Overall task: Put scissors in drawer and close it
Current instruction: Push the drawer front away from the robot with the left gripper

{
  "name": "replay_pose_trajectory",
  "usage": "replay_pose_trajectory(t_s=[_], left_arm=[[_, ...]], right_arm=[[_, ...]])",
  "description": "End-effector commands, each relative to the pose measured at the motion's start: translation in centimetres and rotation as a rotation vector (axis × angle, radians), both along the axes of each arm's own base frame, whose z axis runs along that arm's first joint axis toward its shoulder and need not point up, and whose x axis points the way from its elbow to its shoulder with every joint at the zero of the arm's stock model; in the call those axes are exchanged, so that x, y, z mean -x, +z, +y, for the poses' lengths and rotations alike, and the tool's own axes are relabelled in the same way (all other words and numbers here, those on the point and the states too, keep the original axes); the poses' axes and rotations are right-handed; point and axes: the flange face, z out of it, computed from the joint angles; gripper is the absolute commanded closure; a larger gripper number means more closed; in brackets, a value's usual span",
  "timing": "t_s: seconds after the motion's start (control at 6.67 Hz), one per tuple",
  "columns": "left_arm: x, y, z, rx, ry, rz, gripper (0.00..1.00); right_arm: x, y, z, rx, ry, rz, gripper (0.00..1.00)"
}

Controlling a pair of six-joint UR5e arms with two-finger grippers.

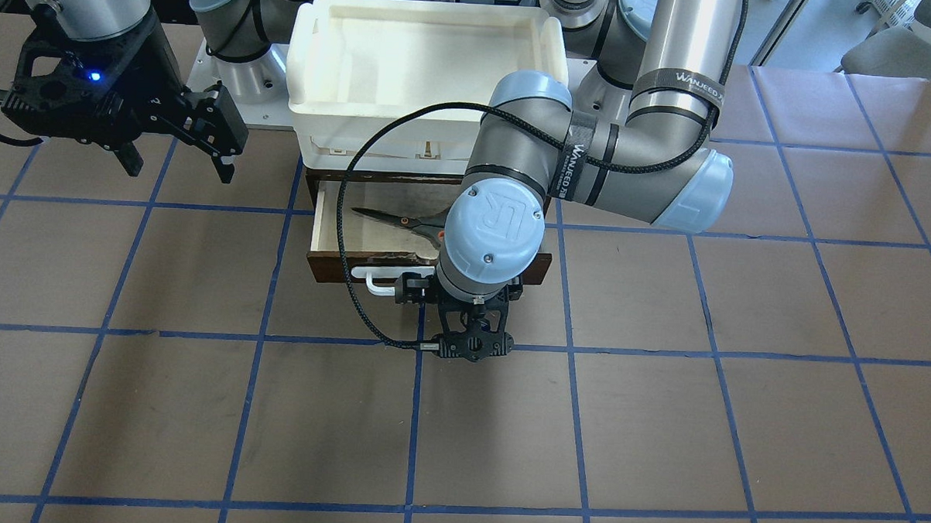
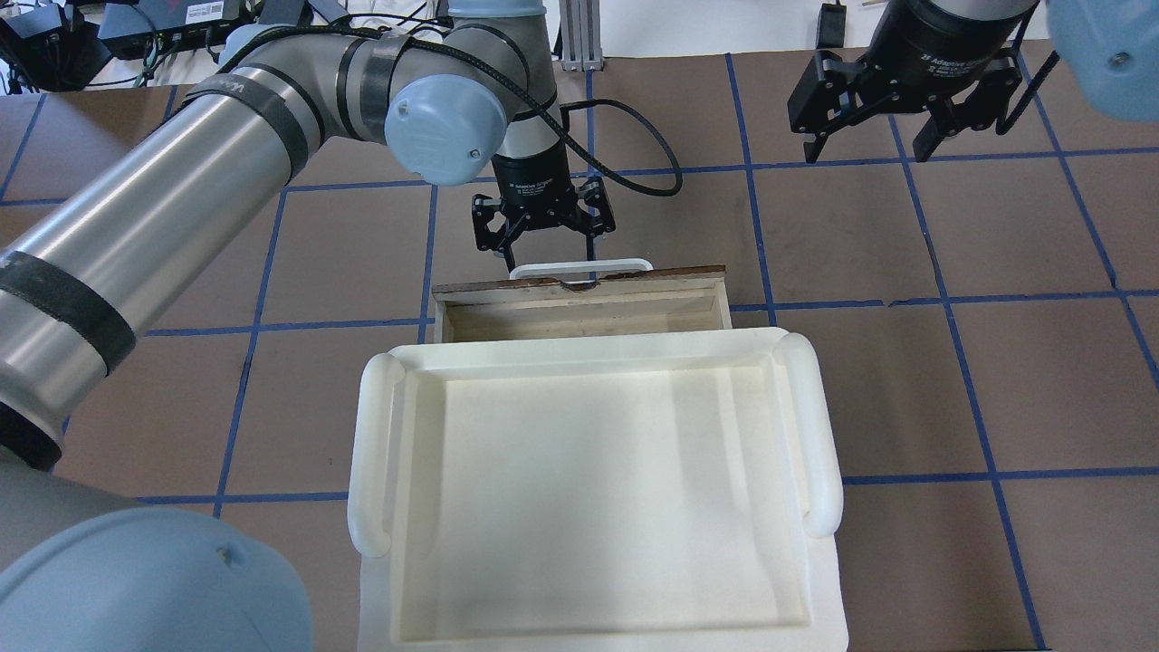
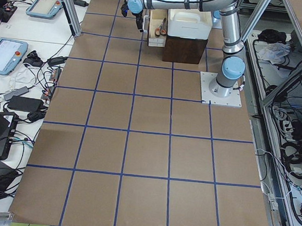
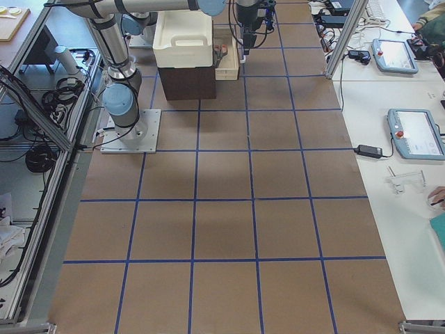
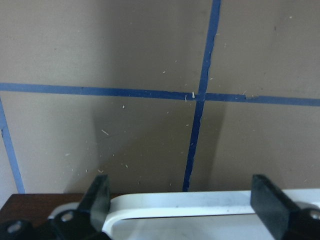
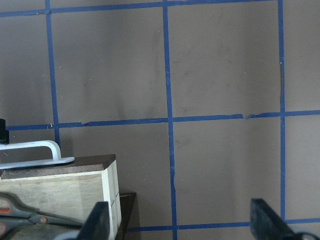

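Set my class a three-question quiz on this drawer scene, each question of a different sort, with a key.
1. True or false: the scissors lie inside the drawer.
2. Pick one. The left gripper is: A) shut on the scissors; B) open, at the drawer's white handle; C) shut on the handle.
3. Fill in: the drawer now stands ____, so the step left is to push it in.
Key: 1 true; 2 B; 3 open.
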Motion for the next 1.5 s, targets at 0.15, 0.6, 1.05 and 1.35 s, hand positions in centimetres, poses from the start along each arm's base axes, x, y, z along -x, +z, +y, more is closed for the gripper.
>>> replay_pose_trajectory(t_s=[0.15,0.6,1.05,1.35], left_arm=[[-0.2,-0.9,0.8,-0.067,0.012,-0.021,0.00],[0.6,-1.3,2.0,-0.133,0.083,-0.025,0.00],[0.5,-1.6,2.9,-0.178,0.080,-0.045,0.00],[0.5,-1.9,3.4,-0.203,0.076,-0.057,0.00]], right_arm=[[0.0,0.0,0.0,0.000,-0.001,-0.001,0.00],[0.0,0.0,0.0,0.000,-0.001,-0.001,0.00],[0.0,0.0,0.0,0.000,-0.001,-0.001,0.00],[0.0,0.0,0.0,0.000,-0.001,-0.001,0.00]])
